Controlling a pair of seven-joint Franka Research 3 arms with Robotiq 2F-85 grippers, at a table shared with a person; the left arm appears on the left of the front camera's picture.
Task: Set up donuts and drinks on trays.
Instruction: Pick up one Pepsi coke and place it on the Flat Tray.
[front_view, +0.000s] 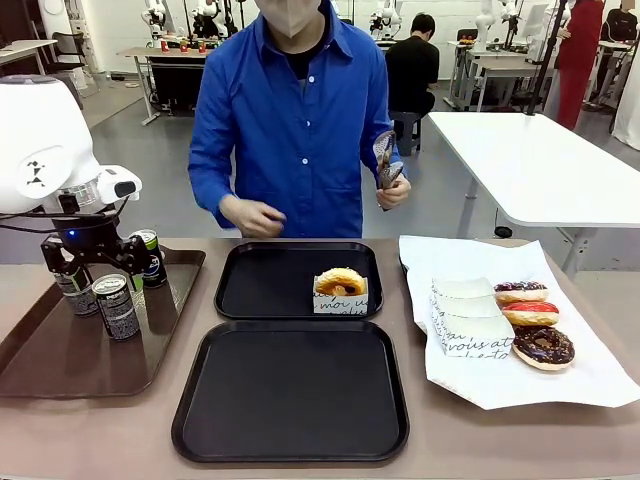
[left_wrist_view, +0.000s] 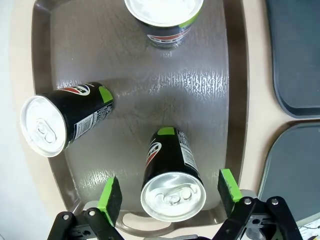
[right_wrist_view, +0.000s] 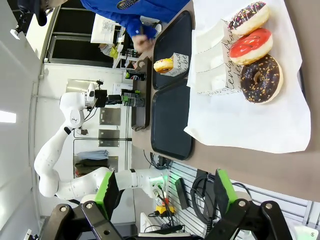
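Observation:
My left gripper (front_view: 95, 262) (left_wrist_view: 170, 192) hangs open over the brown tray (front_view: 60, 350) (left_wrist_view: 150, 95), which holds three dark drink cans (front_view: 116, 305). In the left wrist view one can's silver top (left_wrist_view: 172, 195) sits between the green pads (left_wrist_view: 110, 195), with a gap on each side. A second can (left_wrist_view: 55, 122) stands left of it and a third (left_wrist_view: 164, 17) farther off. The far black tray (front_view: 250, 285) holds a glazed donut (front_view: 340, 288) (right_wrist_view: 164, 65) in a paper sleeve. The near black tray (front_view: 292, 390) is bare. My right gripper (right_wrist_view: 164, 192) is open on nothing, high above the table.
White paper (front_view: 560, 385) at the right carries a sprinkled donut (front_view: 521, 291), a red one (front_view: 530, 313), a chocolate one (front_view: 543, 347) and paper sleeves (front_view: 468, 322). The person in a blue shirt stands at the far side and holds tongs (front_view: 385, 163) in one hand.

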